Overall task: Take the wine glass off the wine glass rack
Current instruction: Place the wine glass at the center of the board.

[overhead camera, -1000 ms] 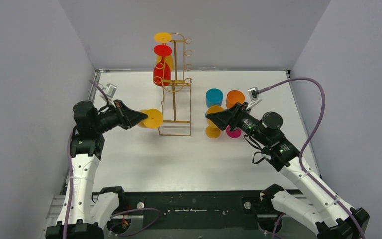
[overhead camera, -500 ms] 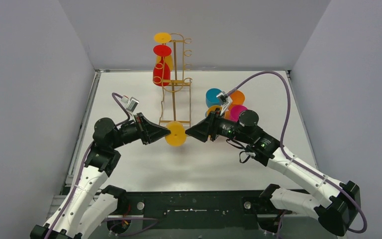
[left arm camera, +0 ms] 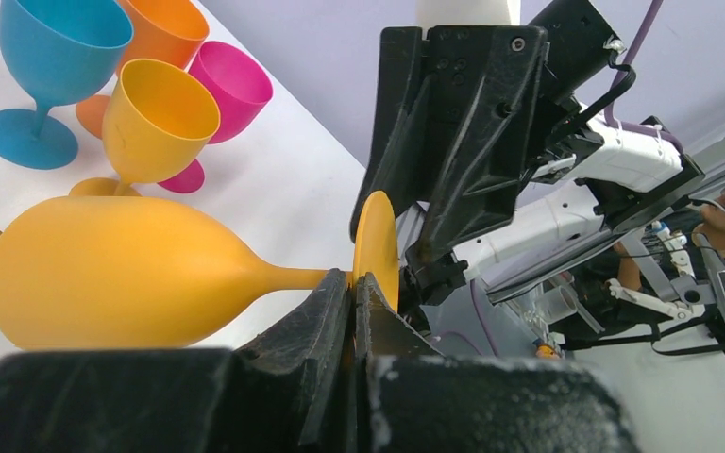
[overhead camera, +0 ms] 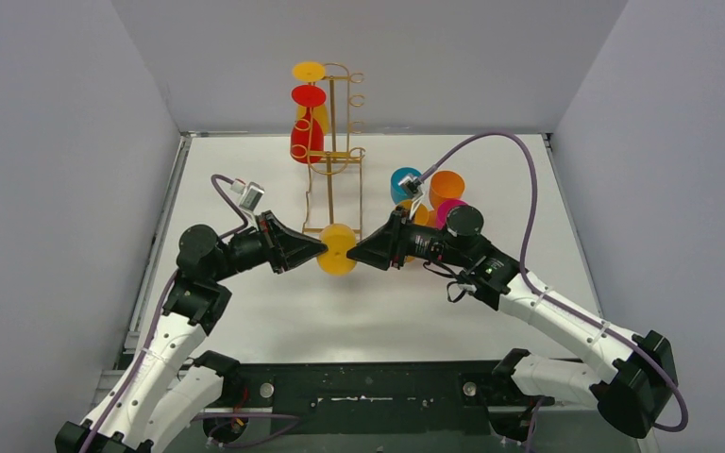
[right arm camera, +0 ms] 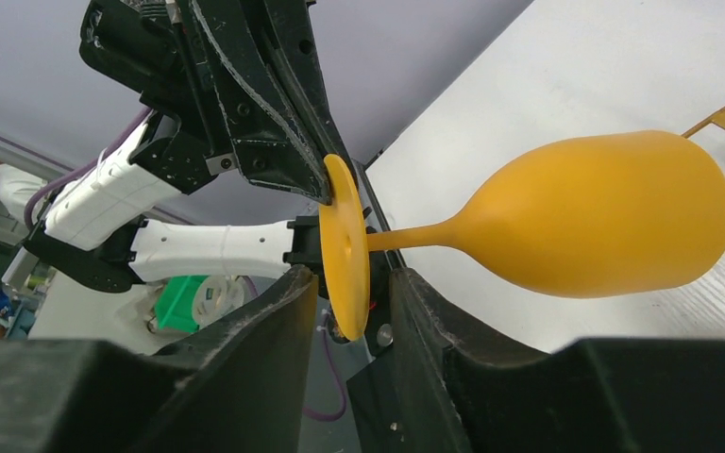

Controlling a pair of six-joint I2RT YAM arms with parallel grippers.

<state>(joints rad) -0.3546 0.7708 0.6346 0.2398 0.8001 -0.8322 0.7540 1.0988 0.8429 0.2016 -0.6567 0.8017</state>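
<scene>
Wine glass (overhead camera: 338, 249) is held level in the air in front of the wine glass rack (overhead camera: 331, 189), bowl toward the rack, foot toward the near edge, stem pinched by left end effector (overhead camera: 322, 249), right end effector (overhead camera: 350, 255) straddling the foot from the opposite side, jaws part-open.

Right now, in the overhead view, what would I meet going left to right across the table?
Left arm's black gripper, yellow-orange plastic wine glass held sideways, right arm's black gripper, teal plastic goblet, orange plastic goblet.
</scene>
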